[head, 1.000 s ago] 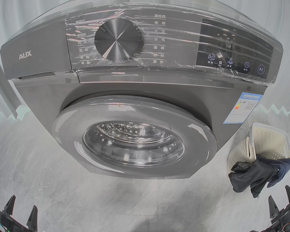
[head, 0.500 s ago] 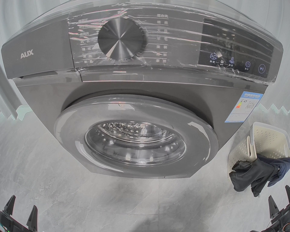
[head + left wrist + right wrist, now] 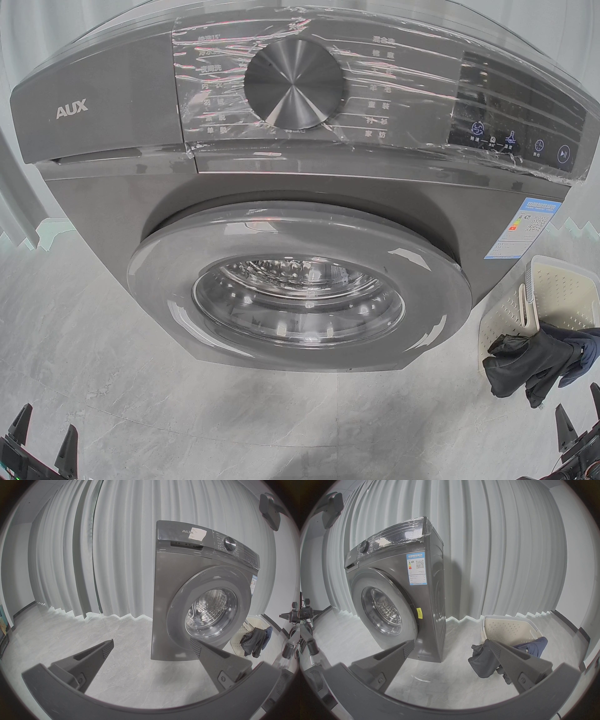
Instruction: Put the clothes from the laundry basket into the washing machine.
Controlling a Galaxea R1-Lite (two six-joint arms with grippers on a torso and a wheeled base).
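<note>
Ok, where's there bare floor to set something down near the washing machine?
Bare floor lies before the washing machine door and on its left, toward the curtain. Its right side is crowded: the laundry basket stands there, dark clothes draped over its rim.

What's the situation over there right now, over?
Both open, empty: left gripper, right gripper. Dark clothes draped over laundry basket rim, beside washing machine. Its door shut, blocking the drum.
</note>
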